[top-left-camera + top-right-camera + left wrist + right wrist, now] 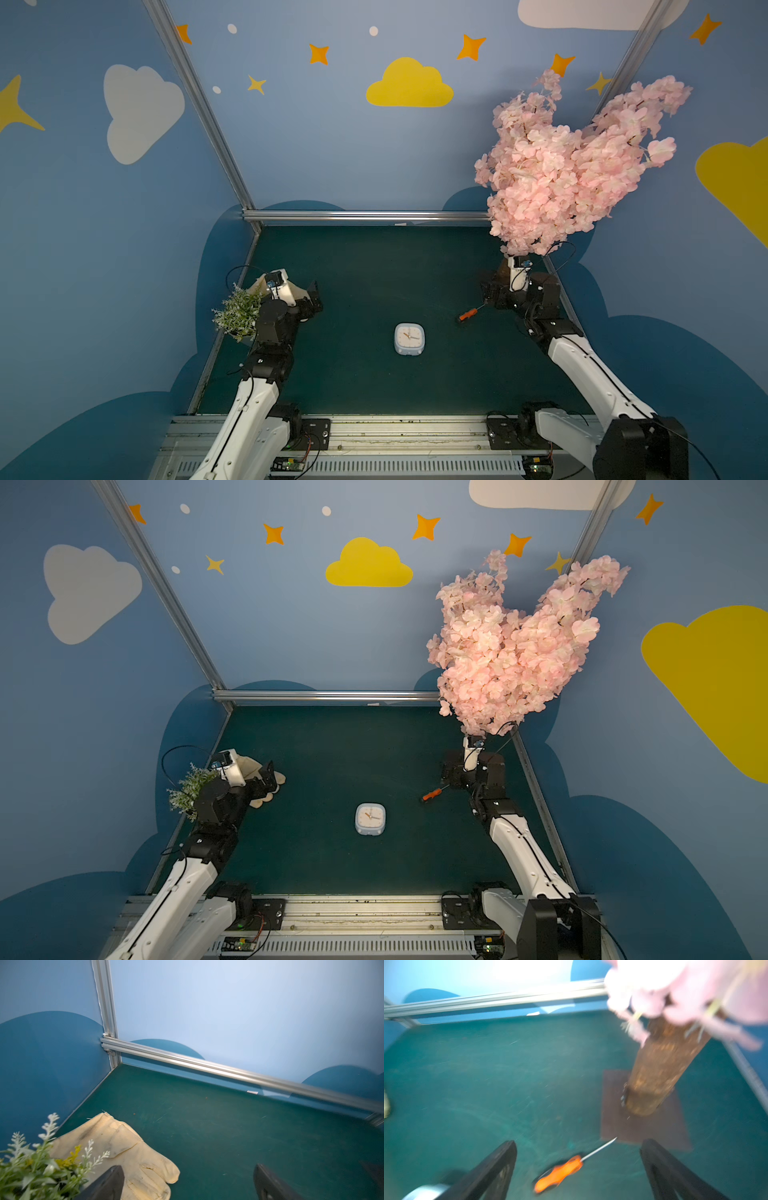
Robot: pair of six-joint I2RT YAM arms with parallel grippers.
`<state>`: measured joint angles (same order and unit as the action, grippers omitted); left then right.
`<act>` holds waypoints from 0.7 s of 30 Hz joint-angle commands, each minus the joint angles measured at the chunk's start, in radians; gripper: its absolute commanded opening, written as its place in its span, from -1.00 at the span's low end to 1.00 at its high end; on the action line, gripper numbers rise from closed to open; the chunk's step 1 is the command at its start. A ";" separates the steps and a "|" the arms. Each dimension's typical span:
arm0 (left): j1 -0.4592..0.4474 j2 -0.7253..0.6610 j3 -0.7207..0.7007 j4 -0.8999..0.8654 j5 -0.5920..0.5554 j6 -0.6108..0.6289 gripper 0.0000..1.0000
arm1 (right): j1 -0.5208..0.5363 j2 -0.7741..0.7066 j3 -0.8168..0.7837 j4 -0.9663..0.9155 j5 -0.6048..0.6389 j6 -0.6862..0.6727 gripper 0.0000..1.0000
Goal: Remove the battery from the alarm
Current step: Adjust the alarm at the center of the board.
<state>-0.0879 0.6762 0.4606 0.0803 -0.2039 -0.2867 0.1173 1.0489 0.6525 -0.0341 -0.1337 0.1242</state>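
In both top views, pale blue walls (332, 145) are enclosing a dark green desk (374, 270) in the lower middle of the frame. A yellow cloud decal (409, 85) and orange stars (319, 54) are decorating the back wall near the top, and a white cloud decal (139, 112) is showing at upper left. Aluminium posts (199, 104) are running down the corners and meeting a horizontal rail (365, 215) at the desk's far edge. Darker blue cloud shapes (299, 206) are rising behind the rail.

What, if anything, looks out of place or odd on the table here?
Nothing is spilled or broken. The alarm lies dial up mid-table, so its back is hidden and no battery shows. A smudged cream glove lies by the small plant, and a screwdriver lies loose near the tree base.
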 commanded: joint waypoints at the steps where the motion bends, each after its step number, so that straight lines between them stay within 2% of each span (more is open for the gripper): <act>1: -0.002 -0.111 0.037 -0.287 0.076 -0.237 1.00 | 0.007 -0.075 0.005 -0.234 -0.128 0.148 0.96; 4: 0.000 -0.180 0.044 -0.344 0.308 -0.328 1.00 | 0.002 -0.141 -0.034 -0.279 -0.141 0.267 0.97; 6: 0.000 -0.205 0.010 -0.331 0.422 -0.418 1.00 | -0.015 -0.180 -0.039 -0.382 -0.115 0.374 0.96; 8: 0.008 -0.235 -0.031 -0.329 0.483 -0.522 1.00 | -0.045 -0.223 -0.068 -0.380 -0.224 0.391 0.97; 10: 0.018 -0.251 -0.110 -0.234 0.559 -0.599 1.00 | -0.054 -0.261 -0.100 -0.358 -0.310 0.426 0.97; 13: 0.003 -0.186 -0.133 -0.205 0.630 -0.615 1.00 | -0.052 -0.259 -0.125 -0.296 -0.454 0.457 0.97; 17: -0.095 -0.116 -0.089 -0.283 0.615 -0.574 1.00 | -0.022 -0.216 -0.156 -0.220 -0.577 0.539 0.97; 21: -0.260 -0.033 -0.057 -0.322 0.542 -0.560 1.00 | 0.068 -0.132 -0.154 -0.191 -0.591 0.572 0.91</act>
<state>-0.2756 0.6098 0.3656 -0.2127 0.3515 -0.8494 0.1432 0.8810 0.4995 -0.2775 -0.6449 0.6426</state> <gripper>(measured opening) 0.998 0.959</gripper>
